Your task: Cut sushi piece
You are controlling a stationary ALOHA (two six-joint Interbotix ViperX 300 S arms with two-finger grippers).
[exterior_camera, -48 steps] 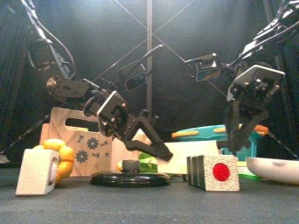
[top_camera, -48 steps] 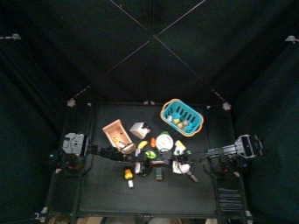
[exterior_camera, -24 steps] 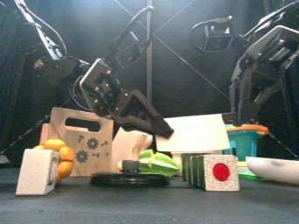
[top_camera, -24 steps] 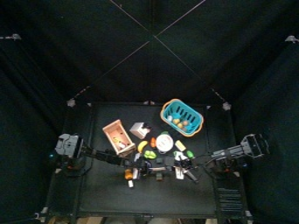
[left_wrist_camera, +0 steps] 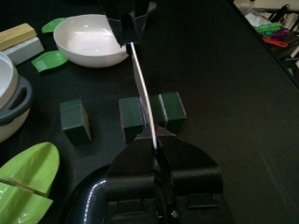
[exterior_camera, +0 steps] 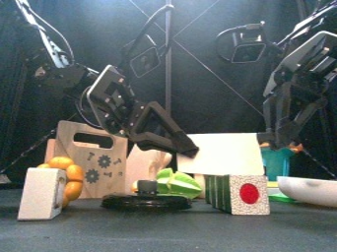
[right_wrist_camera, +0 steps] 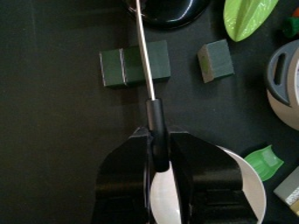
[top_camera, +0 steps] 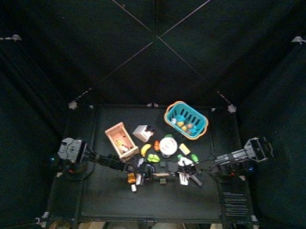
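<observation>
Barely shifted, left gripper [left_wrist_camera: 158, 179] clenches knife [left_wrist_camera: 142, 96] (right gripper [right_wrist_camera: 156, 166] likewise) blade crosswise above sushi pieces [left_wrist_camera: 170, 108].

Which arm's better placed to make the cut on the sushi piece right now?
Right, probably. The right hand is closed on the knife by its black handle, with the blade running over the middle sushi piece. The left hand meets only the bare blade, a poor place for pressing down.
</observation>
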